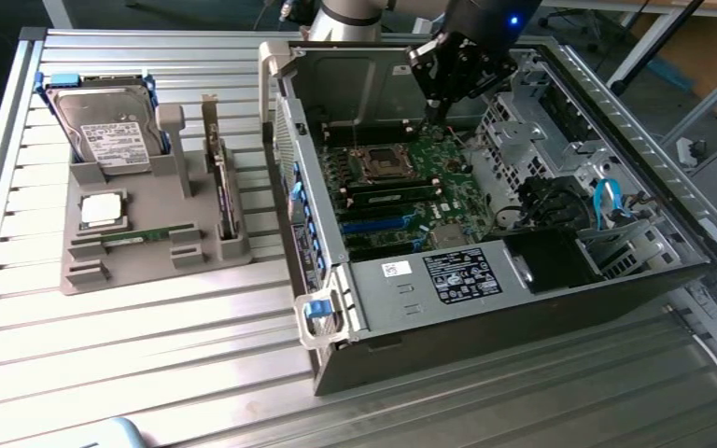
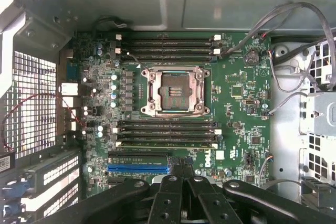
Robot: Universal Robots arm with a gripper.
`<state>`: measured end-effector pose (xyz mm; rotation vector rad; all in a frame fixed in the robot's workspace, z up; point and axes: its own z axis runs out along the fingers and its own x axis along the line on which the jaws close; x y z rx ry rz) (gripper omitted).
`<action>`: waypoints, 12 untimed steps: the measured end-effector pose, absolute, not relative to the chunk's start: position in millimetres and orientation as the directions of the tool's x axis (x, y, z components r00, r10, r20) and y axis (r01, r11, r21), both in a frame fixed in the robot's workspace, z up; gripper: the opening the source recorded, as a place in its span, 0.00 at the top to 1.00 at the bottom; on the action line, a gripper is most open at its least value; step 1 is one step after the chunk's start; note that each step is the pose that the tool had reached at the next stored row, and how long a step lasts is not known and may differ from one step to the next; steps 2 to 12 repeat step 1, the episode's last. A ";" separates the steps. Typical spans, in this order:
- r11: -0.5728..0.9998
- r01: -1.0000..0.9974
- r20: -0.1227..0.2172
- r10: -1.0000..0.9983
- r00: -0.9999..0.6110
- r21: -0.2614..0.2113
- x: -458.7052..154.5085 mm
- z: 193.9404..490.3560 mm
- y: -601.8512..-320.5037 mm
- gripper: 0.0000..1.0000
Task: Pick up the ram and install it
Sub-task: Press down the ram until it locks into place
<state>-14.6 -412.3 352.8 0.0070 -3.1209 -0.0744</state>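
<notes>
Gripper [image 1: 440,110] hangs inside the open computer case [image 1: 484,308] over the motherboard [image 2: 231,93], fingers [image 2: 178,174] together and empty; the ram [image 1: 147,234] lies flat in the grey holder [image 1: 85,275] on the counter, well apart toward the exterior view's left, long axis roughly left-right there.
</notes>
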 end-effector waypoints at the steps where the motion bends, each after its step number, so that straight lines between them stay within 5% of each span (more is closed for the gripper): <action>1: 0.999 -0.004 0.020 -0.005 -1.000 0.048 -14.6 352.8 -412.3 0.89; 12: 0.999 -0.004 0.020 -0.005 -1.000 0.048 -14.6 352.8 -412.3 0.89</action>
